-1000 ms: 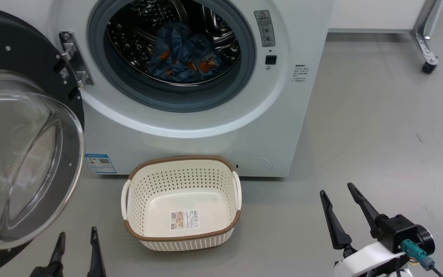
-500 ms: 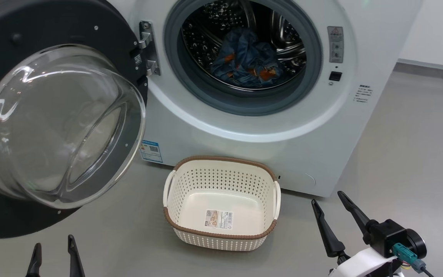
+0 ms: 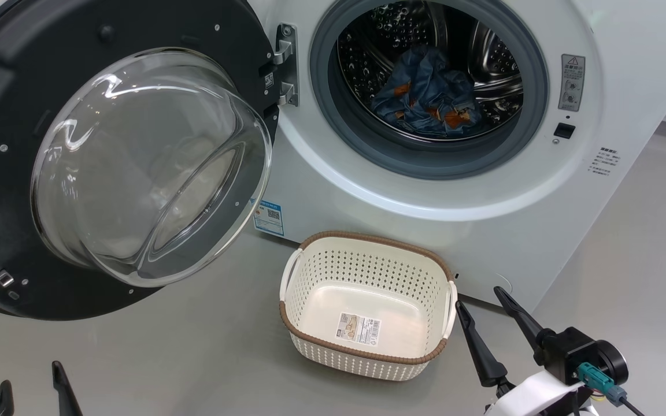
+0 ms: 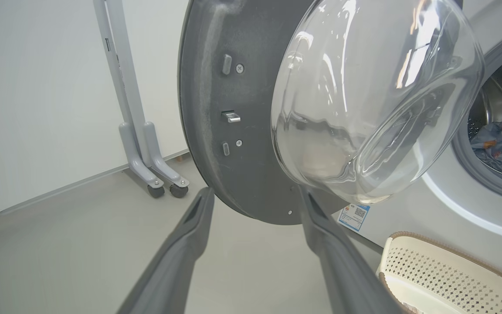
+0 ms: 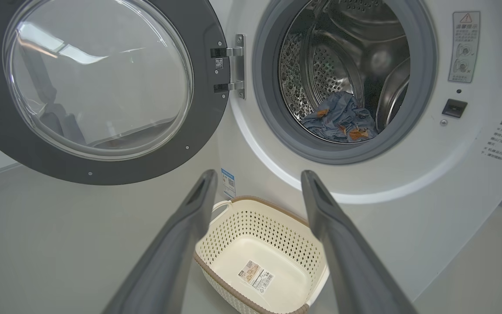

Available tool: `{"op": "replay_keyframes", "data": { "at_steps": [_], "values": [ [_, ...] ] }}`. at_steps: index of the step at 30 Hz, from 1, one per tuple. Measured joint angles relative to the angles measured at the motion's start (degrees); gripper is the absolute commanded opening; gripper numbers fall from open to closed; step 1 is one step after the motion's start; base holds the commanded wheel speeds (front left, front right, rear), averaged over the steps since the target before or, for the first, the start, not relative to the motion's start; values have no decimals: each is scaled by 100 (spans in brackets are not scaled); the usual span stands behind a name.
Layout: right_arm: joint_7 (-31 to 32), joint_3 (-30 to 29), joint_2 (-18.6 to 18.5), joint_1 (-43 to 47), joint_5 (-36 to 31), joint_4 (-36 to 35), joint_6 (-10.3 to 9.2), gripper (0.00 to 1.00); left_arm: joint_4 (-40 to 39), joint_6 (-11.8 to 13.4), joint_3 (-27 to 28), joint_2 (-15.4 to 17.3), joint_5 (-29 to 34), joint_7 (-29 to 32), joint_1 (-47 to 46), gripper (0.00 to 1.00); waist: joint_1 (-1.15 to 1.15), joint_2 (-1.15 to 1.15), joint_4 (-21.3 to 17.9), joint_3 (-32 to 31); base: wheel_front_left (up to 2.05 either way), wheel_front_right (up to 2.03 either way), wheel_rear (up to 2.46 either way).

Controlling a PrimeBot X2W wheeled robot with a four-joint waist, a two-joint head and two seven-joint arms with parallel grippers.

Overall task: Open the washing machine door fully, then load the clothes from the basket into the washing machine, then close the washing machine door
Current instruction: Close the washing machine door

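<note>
Door: the washing machine door [image 3: 142, 162] stands swung wide across the upper left of the head view, with its glass bowl bulging toward the camera. It hangs on the metal hinge [image 3: 287, 63] at the upper middle.
Door edge: its black lower rim hangs over the grey floor [image 3: 194, 346].
Opening: the mouth of the washing machine [image 3: 402, 231] is unobstructed at the upper right of centre, ringed by the grey gasket [image 3: 333, 115].
Clothes: the blue bear-print clothes [image 3: 425, 98] lie heaped at the bottom of the steel drum [image 3: 495, 63], behind the gasket.
Basket: the perforated basket [image 3: 367, 268] sits on the floor at the lower centre, just in front of the washer. A barcode sticker [image 3: 358, 327] shows on its bare bottom.
Open room: there is a broad patch of floor at the lower left, between the door's rim and the left gripper. A narrower strip runs down the right edge beside the washer.
Left gripper [image 3: 29, 375]: it sits in the lower left corner with its jaws spread wide, holding and touching nothing. In the left wrist view its fingers point toward the door's lower rim.
Right gripper [image 3: 478, 297]: it is at the lower right with its jaws wide and nothing between them. One fingertip is just beside the basket's right handle; I cannot tell if it touches.
Far side: in the left wrist view, grey castor legs [image 4: 146, 152] stand by the wall left of the door.
</note>
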Motion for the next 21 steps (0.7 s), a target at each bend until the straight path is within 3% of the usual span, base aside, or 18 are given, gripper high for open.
{"op": "replay_keyframes", "data": {
  "at_steps": [5,9,10,12,21],
  "values": [
    [0,23,-4,-1,30,30,0,100,-69,1,229,-3,-133,0,46,100,0,0,28,7,0,0,0],
    [0,40,-9,-29,31,44,0,100,49,1,744,-8,-392,0,44,100,0,0,40,9,0,0,0],
    [0,42,-10,-46,32,45,0,100,69,1,845,-8,-541,0,43,78,0,0,41,8,0,0,0],
    [0,45,-11,-53,38,47,0,100,100,2,1094,-14,-937,0,37,0,0,0,44,5,0,0,0],
    [0,-7,33,-48,87,75,0,100,22,42,2247,-38,-1887,-2,-373,0,0,0,25,-35,0,0,0]
  ]
}}
